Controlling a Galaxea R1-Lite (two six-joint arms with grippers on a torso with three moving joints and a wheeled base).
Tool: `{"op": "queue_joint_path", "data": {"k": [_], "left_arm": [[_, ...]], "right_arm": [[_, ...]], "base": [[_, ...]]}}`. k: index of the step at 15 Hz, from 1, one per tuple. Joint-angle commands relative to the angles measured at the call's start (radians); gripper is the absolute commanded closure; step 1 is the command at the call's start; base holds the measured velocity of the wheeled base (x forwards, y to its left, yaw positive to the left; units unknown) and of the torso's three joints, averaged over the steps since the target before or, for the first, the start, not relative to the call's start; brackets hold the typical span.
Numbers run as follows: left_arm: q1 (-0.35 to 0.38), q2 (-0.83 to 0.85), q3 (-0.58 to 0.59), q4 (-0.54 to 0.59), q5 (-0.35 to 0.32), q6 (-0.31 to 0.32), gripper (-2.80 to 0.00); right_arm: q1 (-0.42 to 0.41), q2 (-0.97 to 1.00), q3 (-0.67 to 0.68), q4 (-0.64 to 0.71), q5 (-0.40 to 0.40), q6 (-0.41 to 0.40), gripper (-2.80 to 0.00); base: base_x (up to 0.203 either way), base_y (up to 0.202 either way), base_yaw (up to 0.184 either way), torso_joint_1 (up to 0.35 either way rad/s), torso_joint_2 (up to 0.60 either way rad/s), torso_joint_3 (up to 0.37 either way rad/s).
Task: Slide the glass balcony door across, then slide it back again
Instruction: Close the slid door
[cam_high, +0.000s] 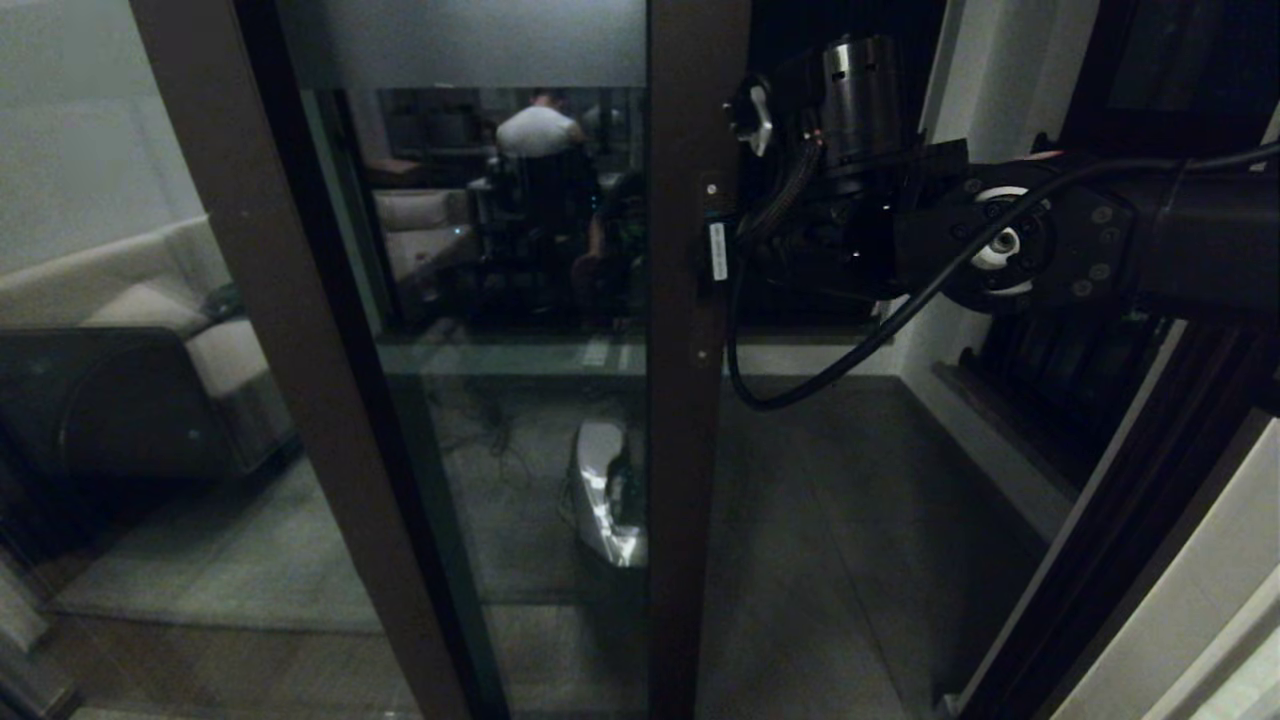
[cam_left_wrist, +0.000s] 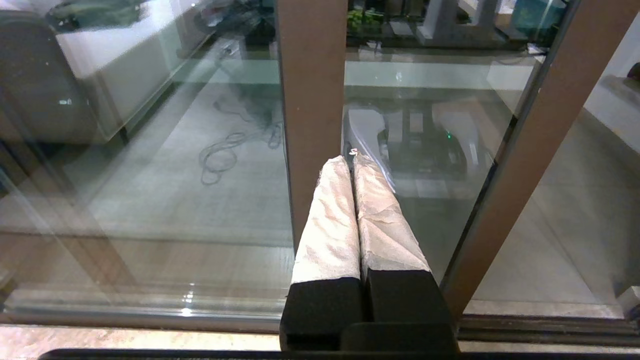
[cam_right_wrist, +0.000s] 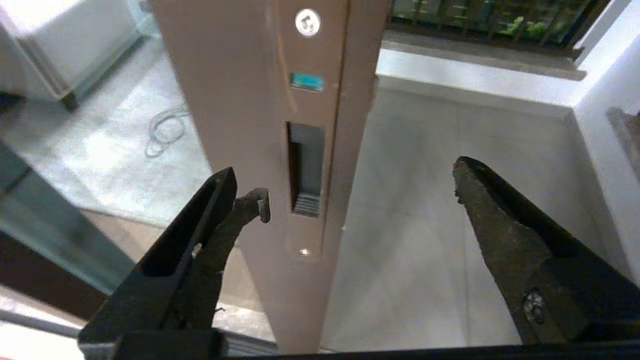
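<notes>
The glass balcony door (cam_high: 520, 300) has a dark brown frame and a frosted band (cam_high: 460, 40) along its top. Its stile (cam_high: 690, 420) stands near the middle of the head view, with an open gap to its right. My right arm (cam_high: 900, 220) reaches in from the right to the stile at handle height. My right gripper (cam_right_wrist: 360, 197) is open and straddles the stile's edge (cam_right_wrist: 300, 280). One finger (cam_right_wrist: 247, 207) is over the stile's face beside the recessed black handle (cam_right_wrist: 305, 170); the other (cam_right_wrist: 480, 200) hangs over the gap. My left gripper (cam_left_wrist: 352, 159) is shut on nothing, low before the glass.
At the left is the fixed brown-framed panel (cam_high: 300, 350) with a sofa (cam_high: 150, 300) behind it. The balcony floor (cam_high: 830, 520) shows through the gap. A white wall (cam_high: 970, 80) and a dark-framed window (cam_high: 1150, 60) stand at the right. A black cable (cam_high: 800, 390) loops under my right arm.
</notes>
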Motion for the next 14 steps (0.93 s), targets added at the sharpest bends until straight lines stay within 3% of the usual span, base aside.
{"op": "queue_joint_path", "data": {"k": [1, 14], "left_arm": [[0.000, 0.000, 0.001, 0.000, 0.000, 0.000, 0.00], [0.000, 0.000, 0.001, 0.000, 0.000, 0.000, 0.00]], "right_arm": [[-0.003, 0.022, -0.005, -0.001, -0.003, -0.013, -2.80], [-0.065, 0.088, -0.008, -0.050, 0.003, -0.090, -2.80]], "base": [[0.000, 0.000, 0.000, 0.000, 0.00, 0.000], [0.000, 0.000, 0.000, 0.000, 0.00, 0.000]]}}
